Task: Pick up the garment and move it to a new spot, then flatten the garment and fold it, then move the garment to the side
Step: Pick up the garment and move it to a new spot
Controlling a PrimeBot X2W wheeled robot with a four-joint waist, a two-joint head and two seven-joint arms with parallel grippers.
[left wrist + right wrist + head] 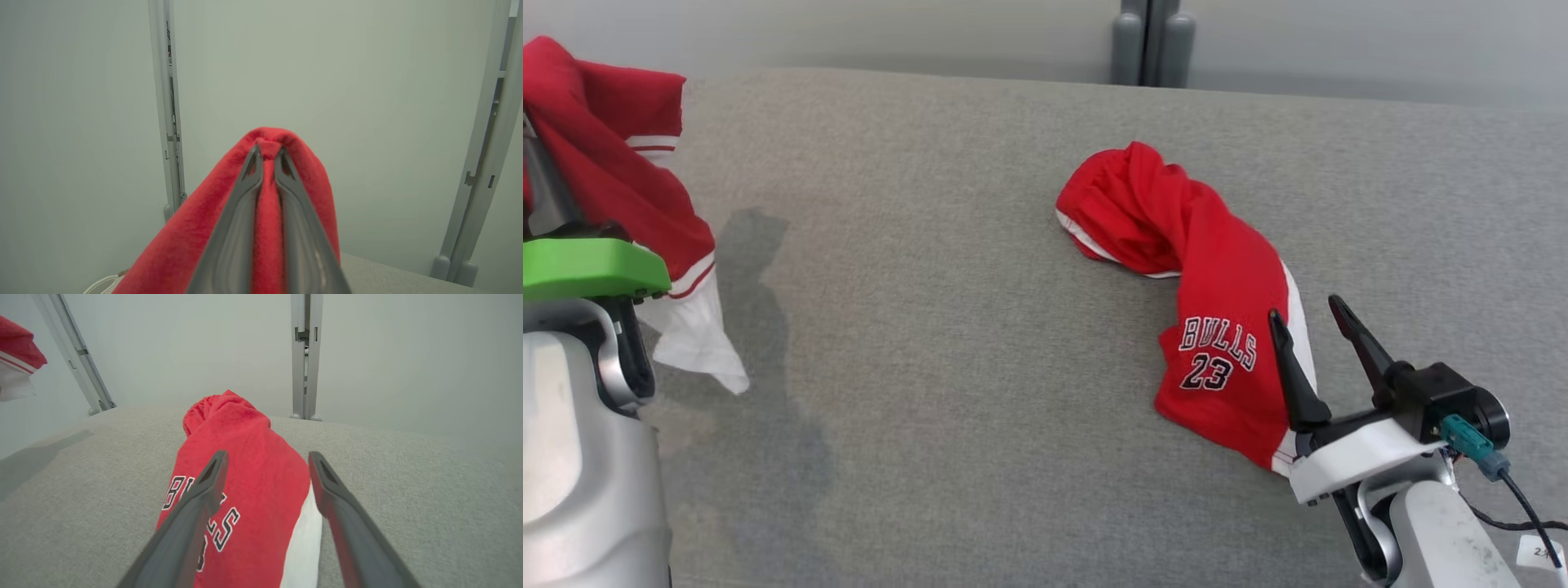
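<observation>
A grey upholstered surface (pixel 947 343) spreads across the head view, with a pale wall (pixel 849 33) behind it and a pair of grey posts (pixel 1152 41) at 12 o'clock.

At 3 o'clock from the middle of that view lie the red Bulls shorts (pixel 1217 269). They are bunched and twisted, running from a crumpled end near 1 o'clock down to a flatter end at 4 o'clock. A white side stripe (pixel 1294 327) runs along their right edge. The black-and-white print (pixel 1217 355) reads "BULLS 23".

At 10 o'clock a second red garment (pixel 621 163) with white trim hangs clear of the surface, and its shadow (pixel 760 245) falls on the grey cloth at 9 o'clock. The left gripper (pixel 267 153) is pinched nearly closed on a fold of it, the red cloth draped over both fingers. A green collar (pixel 592 265) sits on that arm.

At 4 o'clock the right gripper (pixel 1303 309) is spread wide and holds nothing. It straddles the lower, striped end of the shorts, one finger (pixel 204 490) over the print and the other beside the stripe. Whether the fingers touch the cloth is hard to say.
</observation>
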